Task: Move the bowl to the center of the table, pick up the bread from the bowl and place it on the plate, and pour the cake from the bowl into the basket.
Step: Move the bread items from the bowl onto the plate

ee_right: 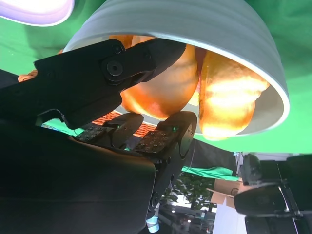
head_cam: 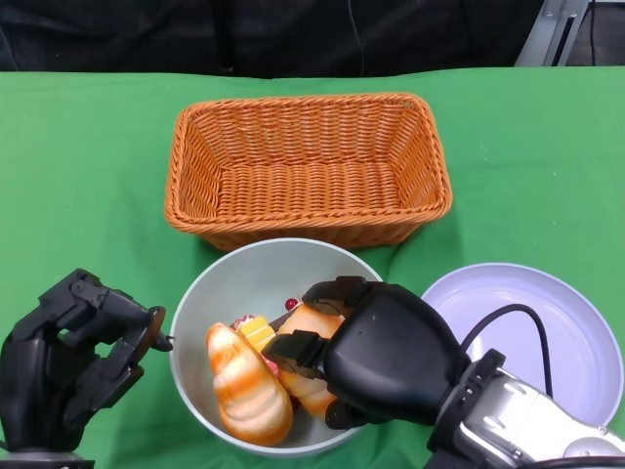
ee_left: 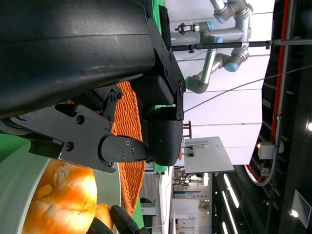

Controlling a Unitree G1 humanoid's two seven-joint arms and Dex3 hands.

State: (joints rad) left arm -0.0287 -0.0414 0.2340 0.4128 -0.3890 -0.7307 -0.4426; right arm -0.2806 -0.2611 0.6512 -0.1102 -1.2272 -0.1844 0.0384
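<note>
The bowl (head_cam: 200, 313) is seen near the front edge of the counter (head_cam: 88, 166), about in the middle btw. left and right, just in front of the wicker basket (head_cam: 308, 166). The lilac plate (head_cam: 557, 322) lies just beside the bowl, towards the front right corner. Inside the bowl two bread pieces are seen: one loaf (head_cam: 246, 383) at the left side of the bowl, and a second bread roll (head_cam: 311, 322) under the right robot hand (head_cam: 376, 354). A small yellow cake piece (head_cam: 256, 333) w/ something red is partly hidden btw. them.

The right robot hand is reached into the bowl and its fingers (ee_right: 165, 139) are spread around the bread roll (ee_right: 161, 87); whether the roll is clamped, and how firm, cannot be told. The left robot hand (head_cam: 68, 357) is held just beside the bowl's left rim, fingers curled in on nothing; whether the rim is touched cannot be told.

The step in hand is probably the grasping of the bread. It should be raised straight up until the rim is cleared, then carried right to the plate. The grip should be kept gentle, as the roll looks soft. The cake and the other loaf should not be dragged along. The bowl may slide, so it could be steadied by the left robot hand.
</note>
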